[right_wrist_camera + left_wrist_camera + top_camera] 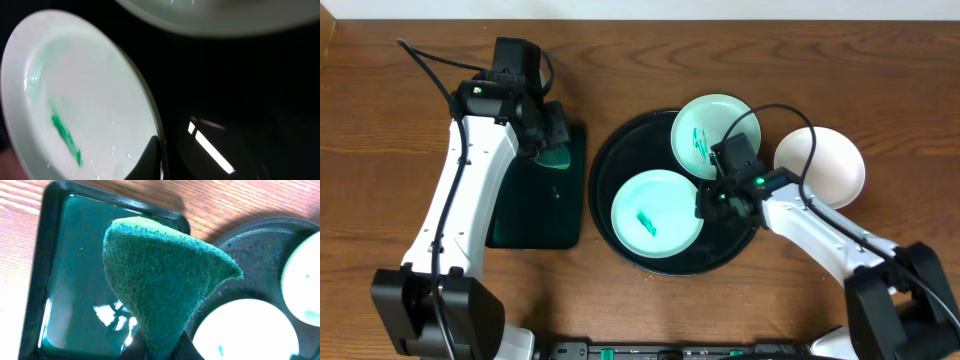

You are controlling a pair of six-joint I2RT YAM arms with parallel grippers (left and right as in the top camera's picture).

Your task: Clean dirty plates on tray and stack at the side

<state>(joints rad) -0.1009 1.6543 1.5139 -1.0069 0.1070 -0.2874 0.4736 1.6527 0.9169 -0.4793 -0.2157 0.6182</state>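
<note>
Holding a green sponge (165, 285) pinched tight in the left gripper (552, 145), up over the top end of the rectangular tray (520, 215) of teal liquid at the left of the overhead view, well apart from every plate. Gripping with the right gripper (718, 197) the right rim of the lower mint plate (658, 212), flat at lower centre of the round black tray (620, 150), its green smear (646, 220) not yet wiped. In the right wrist view, both fingertips showing, one on each side of that rim at bottom centre. Second mint plate (713, 135) at the tray's upper right, smeared too and overlapping the raised rim; white plate (820, 165) off the tray, on the table at the right, no smear to be seen on it from above. Probably about to steady or lift the lower plate for wiping. Likely troubles from here:

- Catching only the thin lip and losing the plate on lifting, dropping it back on the tray or against the upper plate just beside the gripper.
- Shoving rather than lifting, sliding the plate toward the tray's left wall.
- Carrying a wet sponge across the gap and dripping teal liquid on the wood.
- Pressing down to wipe without a firm hold opposite, tipping or spinning the plate.
</note>
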